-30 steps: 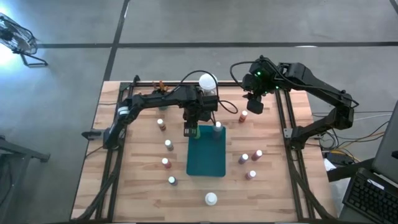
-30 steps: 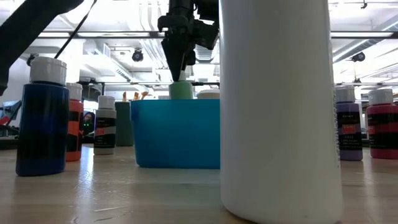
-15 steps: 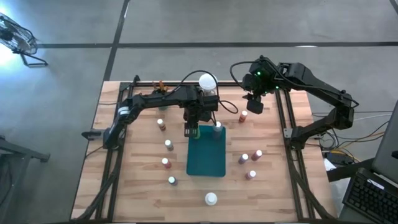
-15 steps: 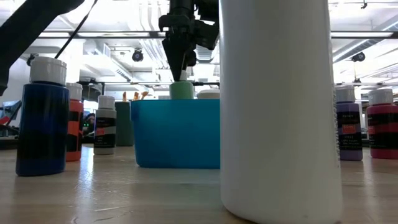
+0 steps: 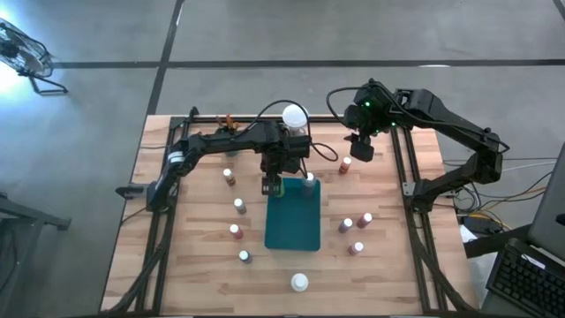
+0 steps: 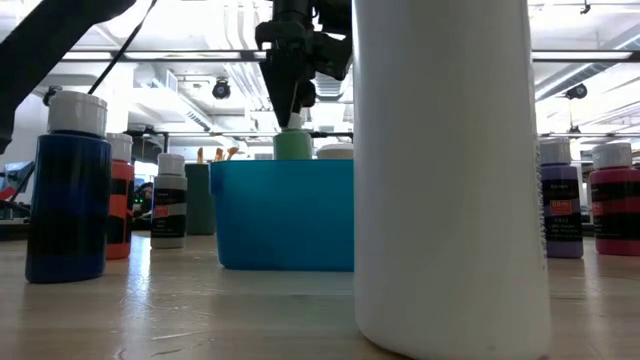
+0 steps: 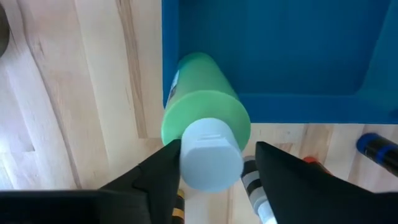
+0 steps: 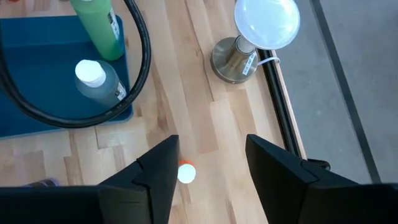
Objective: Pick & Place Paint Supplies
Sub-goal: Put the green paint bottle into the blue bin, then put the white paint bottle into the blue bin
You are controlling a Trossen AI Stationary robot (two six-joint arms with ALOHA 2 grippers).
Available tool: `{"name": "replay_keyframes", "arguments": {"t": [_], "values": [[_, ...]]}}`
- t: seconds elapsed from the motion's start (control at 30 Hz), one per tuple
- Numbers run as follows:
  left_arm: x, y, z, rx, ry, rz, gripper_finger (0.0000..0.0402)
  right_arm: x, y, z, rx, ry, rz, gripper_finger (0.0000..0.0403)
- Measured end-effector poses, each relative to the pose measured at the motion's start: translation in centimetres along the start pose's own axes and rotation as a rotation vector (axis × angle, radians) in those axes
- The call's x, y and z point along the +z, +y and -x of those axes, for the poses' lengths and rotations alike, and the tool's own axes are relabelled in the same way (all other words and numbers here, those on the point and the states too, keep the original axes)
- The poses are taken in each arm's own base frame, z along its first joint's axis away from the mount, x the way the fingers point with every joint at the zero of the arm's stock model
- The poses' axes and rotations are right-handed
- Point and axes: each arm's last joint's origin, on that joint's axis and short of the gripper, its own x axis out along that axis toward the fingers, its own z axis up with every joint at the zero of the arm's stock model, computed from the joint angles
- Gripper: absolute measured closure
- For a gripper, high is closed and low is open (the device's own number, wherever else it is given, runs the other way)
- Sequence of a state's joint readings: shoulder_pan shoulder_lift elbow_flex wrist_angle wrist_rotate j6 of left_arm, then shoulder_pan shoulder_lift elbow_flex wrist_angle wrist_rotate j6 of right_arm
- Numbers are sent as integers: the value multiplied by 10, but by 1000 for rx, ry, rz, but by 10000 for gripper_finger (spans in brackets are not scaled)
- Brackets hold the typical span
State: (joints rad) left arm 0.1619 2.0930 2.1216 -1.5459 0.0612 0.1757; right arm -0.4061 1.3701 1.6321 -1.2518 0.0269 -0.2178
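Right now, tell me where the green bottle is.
The green bottle stands in the teal tray's far-left corner in the high view, beside the grey bottle, with the left pincer open around its white cap.

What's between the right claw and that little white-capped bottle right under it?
Nothing: in the right wrist view, only bare wooden table shows between the right gripper fingers and the small bottle below.
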Motion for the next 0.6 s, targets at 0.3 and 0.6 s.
{"name": "replay_keyframes", "arguments": {"t": [0.3,0.6], "values": [[-3,0,1,-3,23,3,166,0,0,0,0,0,-1,245],[-2,0,2,12,10,-13,167,0,0,0,0,0,-5,263]]}}
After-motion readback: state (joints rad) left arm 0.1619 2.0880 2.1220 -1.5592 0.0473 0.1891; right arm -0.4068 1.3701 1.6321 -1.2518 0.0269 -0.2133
